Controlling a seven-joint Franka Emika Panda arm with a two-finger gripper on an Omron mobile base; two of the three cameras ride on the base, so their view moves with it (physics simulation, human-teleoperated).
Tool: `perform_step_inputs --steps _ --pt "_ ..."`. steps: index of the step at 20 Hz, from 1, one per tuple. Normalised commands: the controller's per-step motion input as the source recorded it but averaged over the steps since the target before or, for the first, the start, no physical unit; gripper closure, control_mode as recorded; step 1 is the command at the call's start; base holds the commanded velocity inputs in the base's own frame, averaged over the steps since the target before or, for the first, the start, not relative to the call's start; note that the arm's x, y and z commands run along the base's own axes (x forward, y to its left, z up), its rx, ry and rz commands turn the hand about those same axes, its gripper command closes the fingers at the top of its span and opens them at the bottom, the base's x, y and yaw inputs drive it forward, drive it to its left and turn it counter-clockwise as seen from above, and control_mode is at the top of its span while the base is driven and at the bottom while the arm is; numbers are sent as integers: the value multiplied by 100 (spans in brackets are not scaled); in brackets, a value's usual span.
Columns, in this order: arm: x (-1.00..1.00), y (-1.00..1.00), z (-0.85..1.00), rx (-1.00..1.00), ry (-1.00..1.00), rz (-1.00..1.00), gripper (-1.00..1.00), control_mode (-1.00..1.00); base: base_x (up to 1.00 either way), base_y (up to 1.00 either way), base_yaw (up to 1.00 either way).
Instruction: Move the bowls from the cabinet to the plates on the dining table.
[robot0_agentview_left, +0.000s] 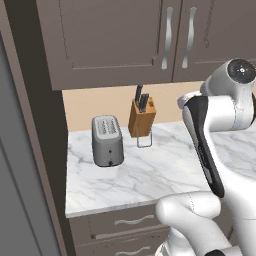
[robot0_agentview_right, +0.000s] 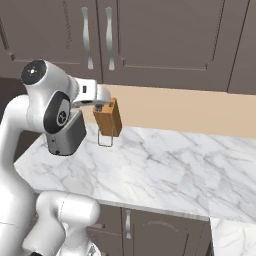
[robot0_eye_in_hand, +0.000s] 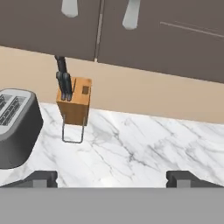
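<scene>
Two dark finger tips stand at the bottom of the hand view, far apart near the lower left and lower right, so the gripper (robot0_eye_in_hand: 111, 177) is spread wide with nothing between its jaws; only bare marble lies past them.

Across the top of the left base view runs the cabinet (robot0_agentview_left: 110, 40), its dark grey-brown panelled doors closed and two long curved silver handles (robot0_agentview_left: 167, 37) hanging side by side at the upper right of centre. Whatever it holds is hidden behind the shut doors (no bowl can be seen). The same doors fill the top of the right base view, handles at upper left of centre, and the lower ends of the handles show at the top edge of the hand view.

Below the cabinet a tan wall strip meets a white grey-veined counter (robot0_agentview_left: 150, 175). On it, left of centre in the left base view, stands a silver toaster (robot0_agentview_left: 107, 141), and just right of it, apart from it, a wooden knife block (robot0_agentview_left: 142, 118) on a thin wire stand, dark knife handles rising from its top. Drawers (robot0_agentview_left: 127, 225) with wavy silver pulls sit under the counter at lower centre.

The white arm rises along the right side of the left base view.
</scene>
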Motion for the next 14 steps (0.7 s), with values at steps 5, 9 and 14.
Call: perform_step_inputs --steps 5,9,14 --pt "-4 -7 54 0 -16 0 -100 -100 0 0 0" --pt "0 0 58 0 -12 0 -100 -100 0 0 0" --pt "0 0 46 0 -7 2 -100 -100 0 0 0"
